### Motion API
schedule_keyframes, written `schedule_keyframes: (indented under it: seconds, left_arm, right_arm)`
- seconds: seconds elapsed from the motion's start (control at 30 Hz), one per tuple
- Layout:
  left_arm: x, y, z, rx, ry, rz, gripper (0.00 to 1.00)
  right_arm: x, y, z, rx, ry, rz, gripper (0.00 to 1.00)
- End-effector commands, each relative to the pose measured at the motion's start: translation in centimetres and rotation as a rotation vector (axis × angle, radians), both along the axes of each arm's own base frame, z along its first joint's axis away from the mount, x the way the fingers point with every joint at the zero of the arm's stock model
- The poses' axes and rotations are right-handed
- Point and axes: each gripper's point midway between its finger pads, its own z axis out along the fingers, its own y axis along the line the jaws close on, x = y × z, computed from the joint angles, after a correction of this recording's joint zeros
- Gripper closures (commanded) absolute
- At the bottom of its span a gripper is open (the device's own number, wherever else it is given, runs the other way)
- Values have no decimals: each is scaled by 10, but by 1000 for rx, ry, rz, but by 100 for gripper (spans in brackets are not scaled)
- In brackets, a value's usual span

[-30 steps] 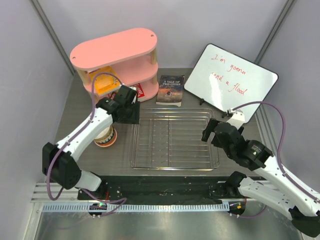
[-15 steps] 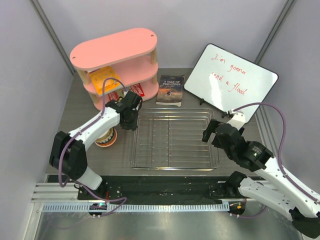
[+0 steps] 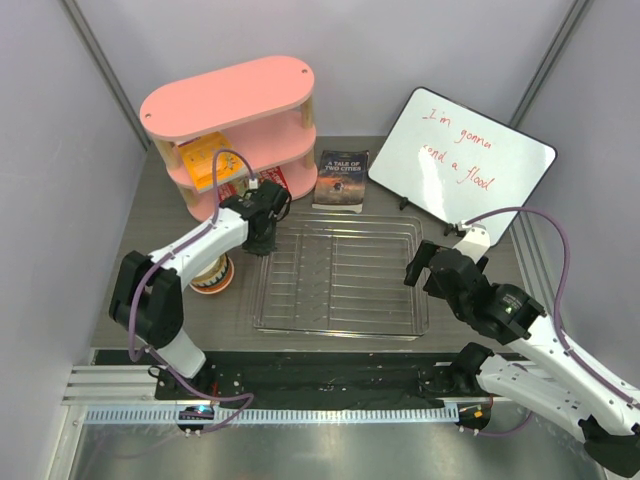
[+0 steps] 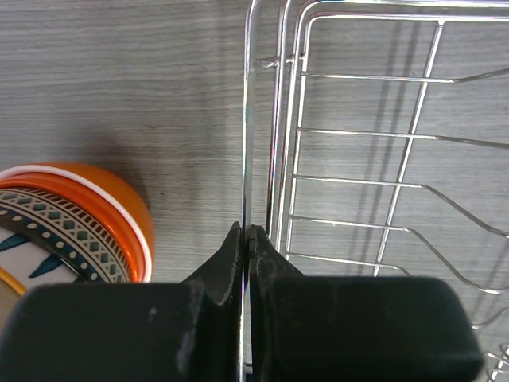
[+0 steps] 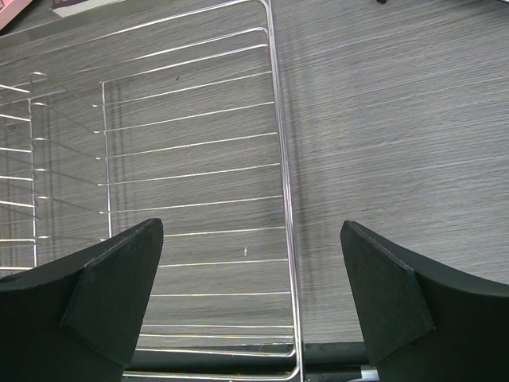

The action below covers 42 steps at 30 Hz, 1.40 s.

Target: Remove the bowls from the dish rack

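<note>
Two claws at the dish rack (image 3: 340,333): left claw (image 4: 246,236) pinched shut on its left rim wire, right claw (image 5: 252,239) spread wide above its right edge. Bowls (image 3: 210,277) stacked on the counter (image 4: 119,79) just left of it.

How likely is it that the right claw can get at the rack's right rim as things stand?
Probably yes. The right claw hangs open over the right rim of the rack, the rim wire running between its two fingers in the wrist view, with nothing lying between them.
</note>
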Motion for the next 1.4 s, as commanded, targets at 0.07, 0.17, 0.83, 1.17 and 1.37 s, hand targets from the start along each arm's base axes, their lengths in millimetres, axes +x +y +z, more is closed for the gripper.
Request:
schedule_keyframes:
  seconds: [0.07,0.17,0.83,1.17,1.37]
  left_arm:
    - [13,24,6,102,-45,96,100]
    - [13,25,4,96,-49,118,100]
    - [25,30,9,28,-70,142,91]
    - [12,28,60,-83,-196,125,63]
    - [2,15,153,-286,-394,97,48]
  right_arm:
    - [5,-1,12,14,-51,-11,0]
    - [5,-3,9,2,-48,-15,0]
    - [7,-3,17,-4,-61,-14,0]
    - [3,-5,18,14,-62,-17,0]
    - [-1,-6,28,54,-71,-26,0]
